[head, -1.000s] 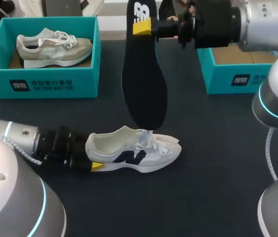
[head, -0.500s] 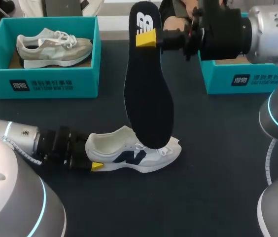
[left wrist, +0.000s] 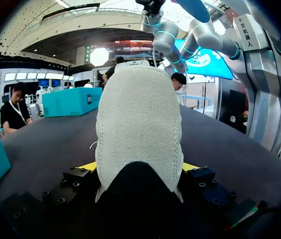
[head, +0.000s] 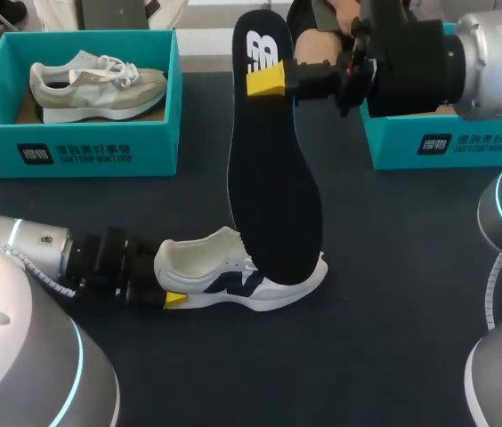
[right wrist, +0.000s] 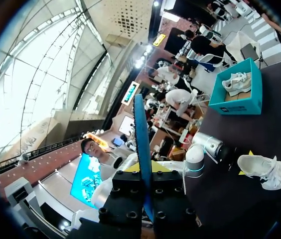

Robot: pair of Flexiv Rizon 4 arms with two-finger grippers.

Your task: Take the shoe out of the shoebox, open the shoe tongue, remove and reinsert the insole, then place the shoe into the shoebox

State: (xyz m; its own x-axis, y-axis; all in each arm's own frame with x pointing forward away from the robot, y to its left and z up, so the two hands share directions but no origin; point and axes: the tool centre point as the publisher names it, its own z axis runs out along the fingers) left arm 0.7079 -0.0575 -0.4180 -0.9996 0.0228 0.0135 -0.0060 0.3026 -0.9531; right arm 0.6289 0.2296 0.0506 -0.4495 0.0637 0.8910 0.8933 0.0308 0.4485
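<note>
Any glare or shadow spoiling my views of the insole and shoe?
Head view: even light, no glare; the insole in the right gripper covers the toe of the white shoe. Left wrist view: the white shoe's heel fills the middle; bright glare only far behind it. Right wrist view: strong backlight behind the insole, seen edge-on; the white shoe is well lit.

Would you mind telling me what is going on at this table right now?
The left claw grips the white shoe by its heel on the table. The right claw holds the black insole by its heel end, toe hanging down toward the shoe, not seated in it. A grey shoe lies in the teal shoebox.
</note>
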